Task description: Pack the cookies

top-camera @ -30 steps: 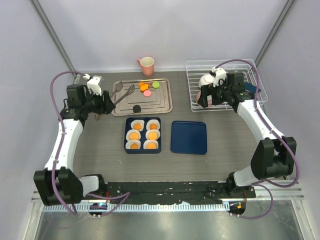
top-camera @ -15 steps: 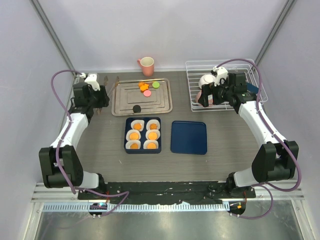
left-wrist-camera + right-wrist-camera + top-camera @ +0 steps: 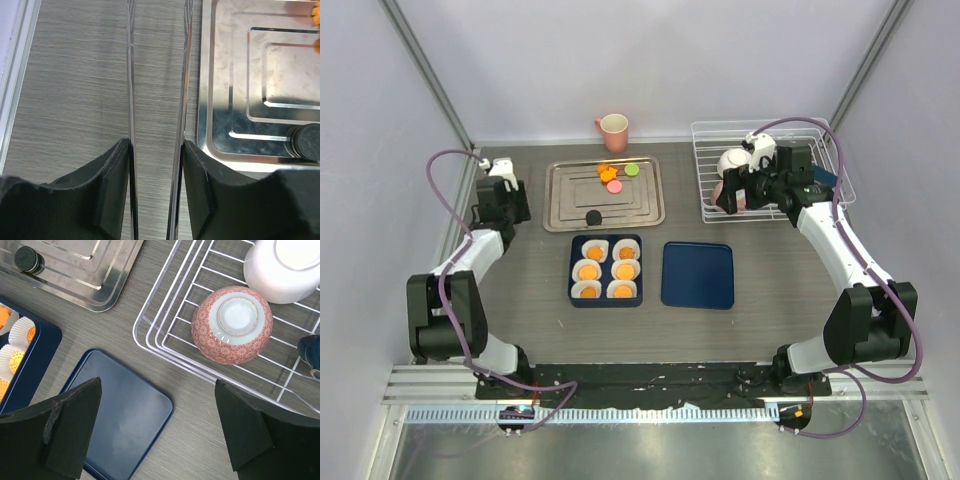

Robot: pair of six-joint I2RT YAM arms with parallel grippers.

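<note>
Tongs [image 3: 131, 100] sit clamped in your left gripper [image 3: 157, 150], its fingers pressing on the outside of the 2 thin steel arms. The arms run parallel with a narrow gap and nothing between them as far as the wrist view reaches; their tips are out of frame, so you cannot tell what they are over. They lie above the table [image 3: 520, 290], just beside the left rim of the steel tray [image 3: 570, 195]. Your right gripper [image 3: 157, 420] hangs with its jaws wide and empty near the corner of the wire rack [image 3: 825, 125], above the flat blue lid [image 3: 698, 275]. Between lid and left arm stands the dark blue box [image 3: 605, 238], all 6 of its white cups showing an orange disc. The pink mug [image 3: 613, 126] stands behind the tray. The loose cookies [image 3: 605, 172] lie on the tray: orange, pink and green ones near the far edge, and 1 black cookie [image 3: 306, 142] alone near the front rim, nearest your tongs. Expect them to be light, stiff and likely brittle, and to skate on polished steel. Pinch across the width at the rim, gently, not from above; the black one's ribbed edge should give the tips some bite.
</note>
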